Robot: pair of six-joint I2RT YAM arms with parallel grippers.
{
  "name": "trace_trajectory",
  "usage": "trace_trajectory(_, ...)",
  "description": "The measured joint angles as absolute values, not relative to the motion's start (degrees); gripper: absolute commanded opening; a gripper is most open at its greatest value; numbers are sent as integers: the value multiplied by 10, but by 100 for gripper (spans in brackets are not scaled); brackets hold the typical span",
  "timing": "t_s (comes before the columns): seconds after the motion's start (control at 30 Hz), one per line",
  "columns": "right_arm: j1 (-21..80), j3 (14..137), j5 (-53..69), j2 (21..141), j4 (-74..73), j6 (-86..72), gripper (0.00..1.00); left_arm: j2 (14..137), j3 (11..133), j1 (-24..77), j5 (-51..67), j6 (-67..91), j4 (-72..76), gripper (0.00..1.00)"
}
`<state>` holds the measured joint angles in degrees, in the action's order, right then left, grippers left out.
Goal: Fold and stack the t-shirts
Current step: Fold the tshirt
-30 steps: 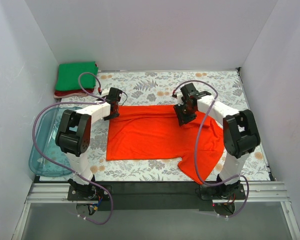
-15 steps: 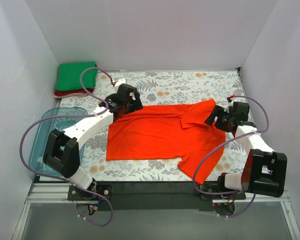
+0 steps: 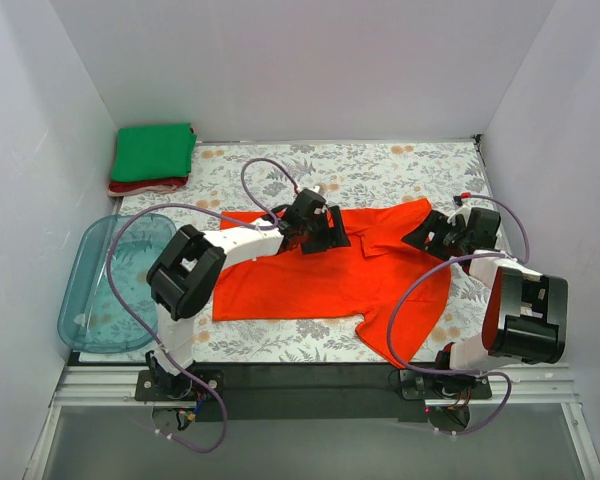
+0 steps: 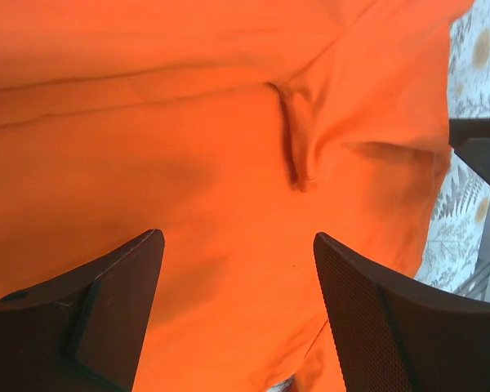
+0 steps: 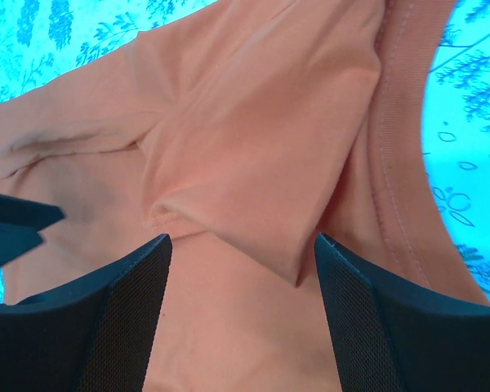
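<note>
White walls point(image 3: 280, 60) box a leaf-print table point(image 3: 400, 165); the orange-red t-shirt point(image 3: 300, 285) lies spread mid-table, with the green t-shirt point(image 3: 153, 152) on the dark red t-shirt point(image 3: 140, 187) in the far-left corner. The left gripper point(image 3: 325, 232) and right gripper point(image 3: 420, 236) hang over the orange one, fingers spread and empty. The wrist views show its creases.

dark red t-shirt point(image 3: 145, 186): mostly hidden under green t-shirt point(image 3: 153, 151) | orange-red t-shirt point(image 3: 300, 285): cropped in both wrist views, partly behind left arm point(image 3: 242, 240)

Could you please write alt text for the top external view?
An orange-red t-shirt lies spread on a floral table, with the left tool and right tool near its far edge. A folded green t-shirt sits on a dark red one, beyond a blue tub.
</note>
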<state>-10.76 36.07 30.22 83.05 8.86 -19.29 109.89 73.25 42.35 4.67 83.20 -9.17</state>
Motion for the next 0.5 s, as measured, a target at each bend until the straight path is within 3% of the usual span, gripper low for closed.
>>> trace_trajectory(0.5, -108, 356, 358, 882, 124, -179, 74, 1217, 837, 462, 117, 854, -32, 62)
